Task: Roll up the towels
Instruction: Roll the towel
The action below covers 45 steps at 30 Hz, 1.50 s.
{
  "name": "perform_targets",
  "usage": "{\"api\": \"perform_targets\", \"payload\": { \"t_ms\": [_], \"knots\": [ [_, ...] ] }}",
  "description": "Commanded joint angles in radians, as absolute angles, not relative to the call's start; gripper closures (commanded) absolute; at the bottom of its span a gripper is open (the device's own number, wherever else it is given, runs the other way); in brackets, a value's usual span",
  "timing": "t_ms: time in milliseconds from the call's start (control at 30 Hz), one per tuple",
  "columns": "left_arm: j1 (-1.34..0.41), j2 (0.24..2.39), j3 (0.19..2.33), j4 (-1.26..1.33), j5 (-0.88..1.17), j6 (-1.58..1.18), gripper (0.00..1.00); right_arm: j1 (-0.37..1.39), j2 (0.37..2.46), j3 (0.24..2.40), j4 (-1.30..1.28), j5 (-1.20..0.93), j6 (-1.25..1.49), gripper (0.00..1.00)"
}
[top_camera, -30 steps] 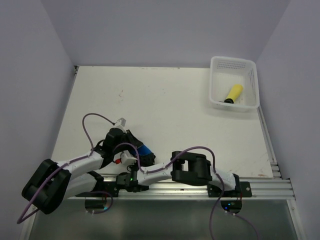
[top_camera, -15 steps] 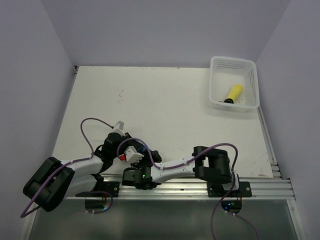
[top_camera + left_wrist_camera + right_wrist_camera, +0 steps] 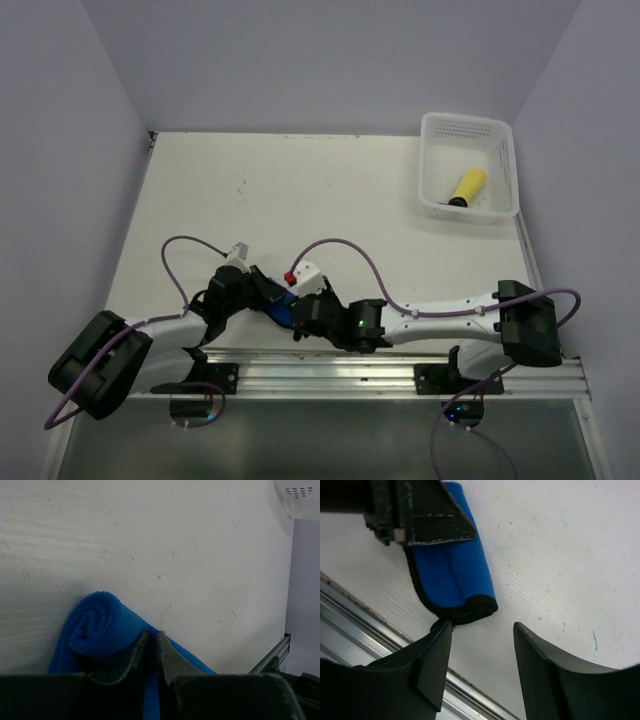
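The left gripper point(image 3: 151, 636) pinches the rolled blue towel point(image 3: 95, 625), fingers point(image 3: 134, 656) nearly together, at the near edge of the table point(image 3: 330, 200). The right gripper point(image 3: 482, 627) hovers just beside the roll's end, jaws wide and empty. The yellow towel point(image 3: 467, 187) lies rolled in the basket point(image 3: 468, 122), far right

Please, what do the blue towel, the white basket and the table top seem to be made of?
The blue towel: soft cloth, probably terry or microfibre; fuzzy pile, dark stitched edging. The basket: likely moulded plastic; smooth white, rows of small holes. The table top: matt white, faint grain lines; perhaps painted wood or laminate.
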<state>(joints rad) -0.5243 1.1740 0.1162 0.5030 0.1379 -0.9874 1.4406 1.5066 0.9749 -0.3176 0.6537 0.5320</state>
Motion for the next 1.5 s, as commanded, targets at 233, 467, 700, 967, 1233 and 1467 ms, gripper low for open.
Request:
{"api": "perform_targets", "payload": {
  "t_ms": [233, 467, 700, 967, 1233, 1467],
  "knots": [
    [-0.523, 1.187, 0.051, 0.406, 0.107, -0.957, 0.83, 1.118, 1.537, 0.853, -0.062, 0.115, 0.759, 0.49],
    [-0.523, 1.166, 0.032, 0.403, 0.104, -0.957, 0.83, 1.089, 1.604, 0.796, 0.063, 0.028, 0.819, 0.52],
    [-0.523, 1.160, 0.028, 0.397, 0.104, -0.957, 0.83, 1.091, 1.661, 0.761, 0.087, 0.020, 0.816, 0.52],
    [-0.523, 1.147, 0.031, 0.387, 0.098, -0.951, 0.83, 1.091, 1.681, 0.750, 0.051, 0.021, 0.782, 0.57],
    [-0.522, 1.092, 0.138, 0.267, 0.072, -0.888, 0.82, 1.129, 1.701, 0.749, 0.052, 0.057, 0.759, 0.74],
    [-0.517, 1.103, 0.261, 0.184, 0.052, -0.842, 0.80, 1.192, 1.698, 0.798, 0.009, 0.124, 0.709, 1.00]
  ]
}}
